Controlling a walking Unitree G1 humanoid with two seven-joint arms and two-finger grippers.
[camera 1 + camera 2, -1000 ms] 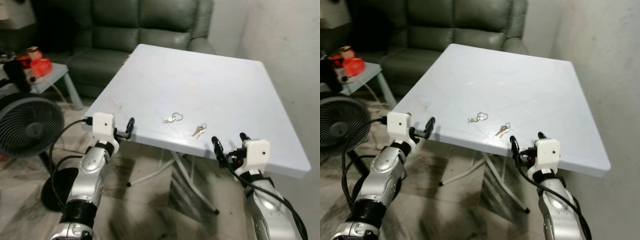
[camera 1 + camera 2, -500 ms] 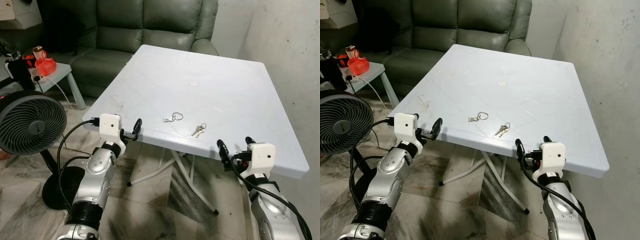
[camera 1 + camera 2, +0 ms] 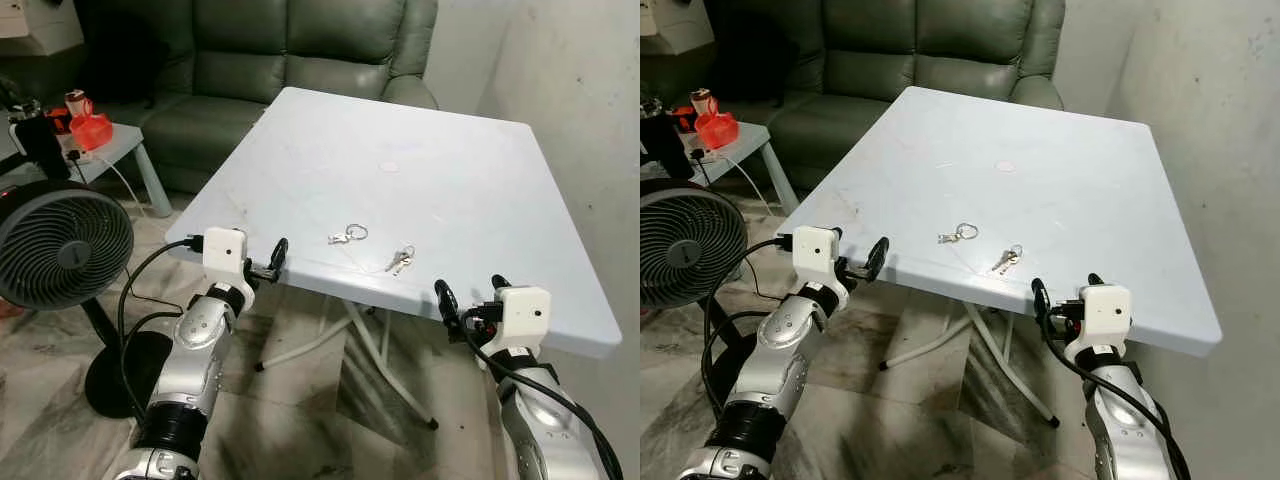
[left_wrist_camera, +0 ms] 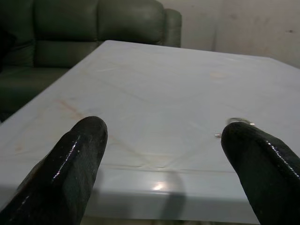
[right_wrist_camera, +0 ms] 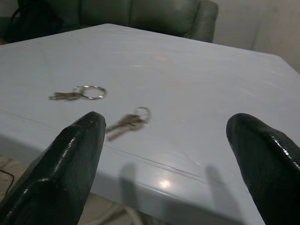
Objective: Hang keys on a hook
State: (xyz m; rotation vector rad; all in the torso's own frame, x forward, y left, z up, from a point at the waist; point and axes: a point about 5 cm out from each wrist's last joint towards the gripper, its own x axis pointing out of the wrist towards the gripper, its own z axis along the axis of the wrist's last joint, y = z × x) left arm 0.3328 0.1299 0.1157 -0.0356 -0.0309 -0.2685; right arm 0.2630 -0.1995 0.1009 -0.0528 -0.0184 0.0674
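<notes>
Keys point(image 3: 399, 261) lay near table point(image 3: 470, 170) edge; my right gripper point(image 3: 468, 292) and left gripper point(image 3: 268, 257) hovered spread wide, grasping nothing.

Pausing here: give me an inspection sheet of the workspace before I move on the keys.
Surface: white folding table, bare apart from the keys; faint stains near its front left corner.
Job's things: two key sets lie near the front edge, the ring set and the second key set to its right. Hook: nothing seen.
Clutter: nothing seen on the table.
Grippers: left gripper open, at the front left edge; right gripper open, just short of the front edge, with the second key set ahead of it. Both empty.
Cables: black cable looping along the left arm; another on the right arm.
Surroundings: green sofa, black fan, side table with a red object.
</notes>
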